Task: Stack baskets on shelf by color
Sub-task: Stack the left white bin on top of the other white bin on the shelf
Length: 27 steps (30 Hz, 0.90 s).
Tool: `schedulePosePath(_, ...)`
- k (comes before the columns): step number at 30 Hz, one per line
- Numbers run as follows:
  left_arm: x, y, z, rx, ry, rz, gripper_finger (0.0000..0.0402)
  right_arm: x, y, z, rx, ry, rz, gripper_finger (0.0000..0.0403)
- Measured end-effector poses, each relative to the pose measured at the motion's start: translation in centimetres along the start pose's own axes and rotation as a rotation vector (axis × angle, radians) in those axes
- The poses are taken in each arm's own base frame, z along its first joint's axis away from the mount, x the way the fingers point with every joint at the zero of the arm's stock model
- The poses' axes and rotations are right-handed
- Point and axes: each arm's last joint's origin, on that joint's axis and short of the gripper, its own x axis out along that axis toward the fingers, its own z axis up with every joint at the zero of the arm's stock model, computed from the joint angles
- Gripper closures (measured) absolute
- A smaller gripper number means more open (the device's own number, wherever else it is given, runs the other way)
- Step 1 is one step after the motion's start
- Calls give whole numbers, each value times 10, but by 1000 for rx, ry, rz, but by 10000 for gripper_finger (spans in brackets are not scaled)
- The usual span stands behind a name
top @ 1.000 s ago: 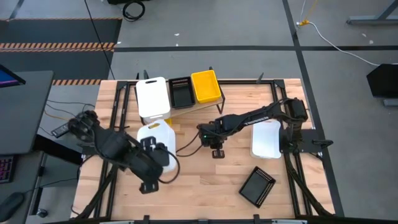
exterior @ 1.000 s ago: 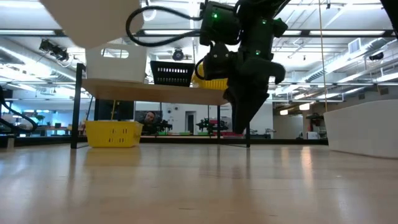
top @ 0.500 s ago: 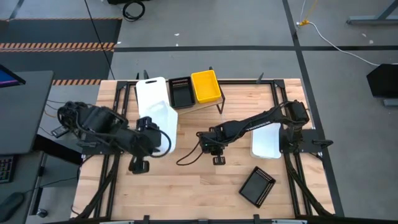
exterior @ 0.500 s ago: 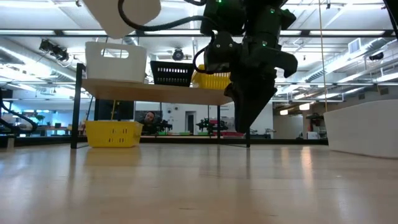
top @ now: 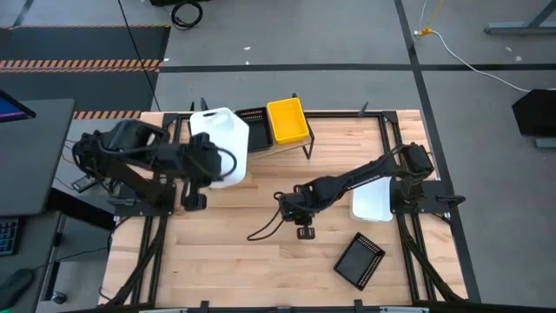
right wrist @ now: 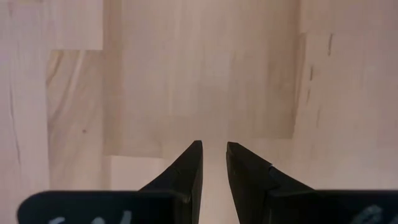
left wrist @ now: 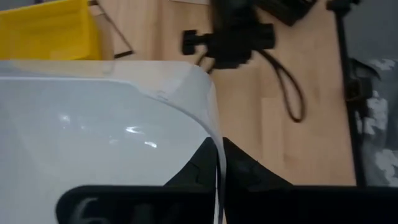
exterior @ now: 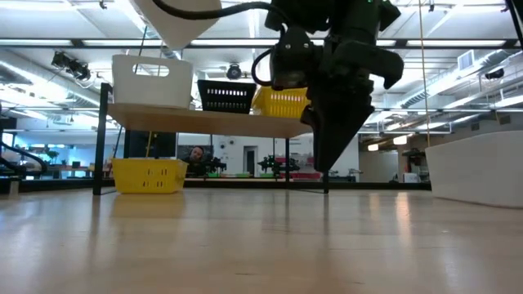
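High view: the left tool [top: 211, 162] holds a white basket [top: 228, 146] up in the air, just past the tool, over the white end of the shelf [top: 295, 139]. The left wrist view shows its two fingers [left wrist: 239, 168] pinched tight on the basket's thin wall [left wrist: 214, 134]. The basket is tipped, with its long side running from the tool toward the shelf. In the low view only its slanted bottom [exterior: 181, 20] shows, above the shelf basket [exterior: 153, 82] and not touching it.

On the shelf, a black basket [top: 251, 116] sits in the middle and a yellow basket [top: 288, 121] at the far end from the left tool. Their long sides run across the shelf, front to back. A second yellow basket [exterior: 148, 175] sits on the table [top: 330, 252] under the shelf.

The right tool [top: 298, 211] hangs over the middle of the table and points down. Its fingers [right wrist: 189, 165] are nearly closed, with a small gap, and hold nothing. Beside its arm, a white basket [top: 372, 196] lies on the table. A black basket [top: 360, 259] lies near the front edge, turned at a slant.
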Motion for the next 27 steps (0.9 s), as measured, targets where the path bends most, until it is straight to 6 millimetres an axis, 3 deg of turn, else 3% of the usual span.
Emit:
schedulePosePath(11, 2, 38, 2, -44, -2, 153, 395, 0, 13, -1, -10, -19, 9, 325)
schedulePosePath(17, 4, 51, 3, -86, 11, 146, 395, 0, 11, 4, -10, -95, -139, 325)
schedulePosePath(20, 12, 53, 1, -96, 47, 126, 395, -1, 11, 13, -11, -197, -190, 325)
schedulePosePath(27, 39, 59, -10, -35, 176, 149, 395, -7, 19, 33, -73, -411, -130, 325)
